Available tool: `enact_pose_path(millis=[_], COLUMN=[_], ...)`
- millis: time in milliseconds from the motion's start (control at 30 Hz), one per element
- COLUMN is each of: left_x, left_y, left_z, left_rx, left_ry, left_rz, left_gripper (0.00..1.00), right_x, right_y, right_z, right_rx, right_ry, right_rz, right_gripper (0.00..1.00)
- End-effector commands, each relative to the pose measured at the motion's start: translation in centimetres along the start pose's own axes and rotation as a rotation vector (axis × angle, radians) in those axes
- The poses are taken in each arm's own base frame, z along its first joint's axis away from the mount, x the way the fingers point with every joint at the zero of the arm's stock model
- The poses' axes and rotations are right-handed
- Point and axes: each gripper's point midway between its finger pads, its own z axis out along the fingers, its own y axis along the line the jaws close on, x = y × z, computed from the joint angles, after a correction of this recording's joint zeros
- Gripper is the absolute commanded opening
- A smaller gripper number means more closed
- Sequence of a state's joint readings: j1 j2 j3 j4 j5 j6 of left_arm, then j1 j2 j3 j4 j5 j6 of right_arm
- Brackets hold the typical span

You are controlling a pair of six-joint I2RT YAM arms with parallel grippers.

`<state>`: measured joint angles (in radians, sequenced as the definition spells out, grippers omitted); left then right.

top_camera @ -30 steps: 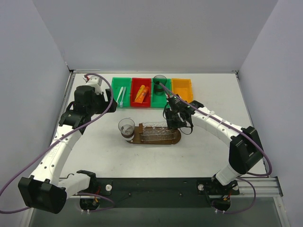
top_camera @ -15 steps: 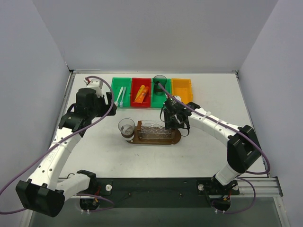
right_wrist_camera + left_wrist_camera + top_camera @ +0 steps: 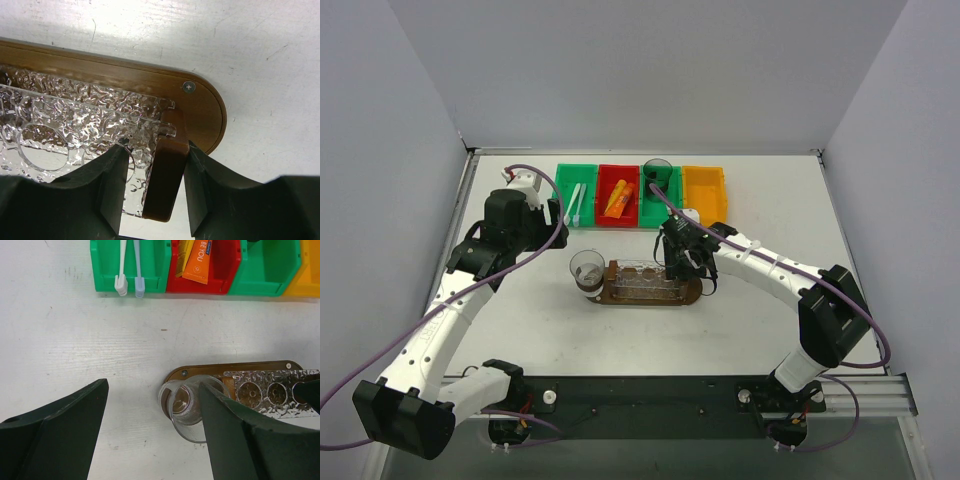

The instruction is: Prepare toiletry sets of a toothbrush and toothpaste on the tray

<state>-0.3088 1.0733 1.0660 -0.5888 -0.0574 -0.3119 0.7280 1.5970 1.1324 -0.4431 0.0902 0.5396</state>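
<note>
The dark-brown oval tray (image 3: 692,293) (image 3: 200,372) (image 3: 205,105) lies mid-table and carries a clear textured rack with round holes. My right gripper (image 3: 676,262) (image 3: 156,150) is shut on the tray's brown upright end post, with a clear rack panel also between its jaws. Two slim toothbrushes (image 3: 577,203) (image 3: 122,265) lie in the left green bin. An orange toothpaste tube (image 3: 618,200) (image 3: 199,262) lies in the red bin. My left gripper (image 3: 542,225) (image 3: 152,390) hangs open above bare table, left of the tray, with nothing in it.
A clear cup (image 3: 587,268) (image 3: 192,405) stands on the tray's left end. At the back stands a row of bins: green (image 3: 565,185), red (image 3: 603,185), green holding a dark cup (image 3: 657,172), and yellow (image 3: 705,190). Grey walls enclose the table.
My right gripper has stayed nearly in place, over the rack's right end post. The left gripper has shifted slightly nearer. The cup and bins have not moved.
</note>
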Motion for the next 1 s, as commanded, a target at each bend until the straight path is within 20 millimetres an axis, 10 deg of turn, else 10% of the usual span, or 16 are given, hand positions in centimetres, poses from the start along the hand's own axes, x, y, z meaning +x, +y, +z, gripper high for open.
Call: enact_pose_path(millis=[0, 967], left_x=[-0.4, -0.2], left_y=[0.0, 0.1], left_z=[-0.5, -0.6], left_rx=[-0.007, -0.006], left_ry=[-0.026, -0.024], left_rz=[-0.003, 0.002], left_gripper=[0.83, 0.83], right_x=[-0.7, -0.5], right_y=[0.3, 1.5], right_z=[-0.7, -0.1], right_rx=[0.000, -0.012], right_ry=[-0.046, -0.030], right_rz=[0.019, 0.005], right_gripper=[0.00, 0.00])
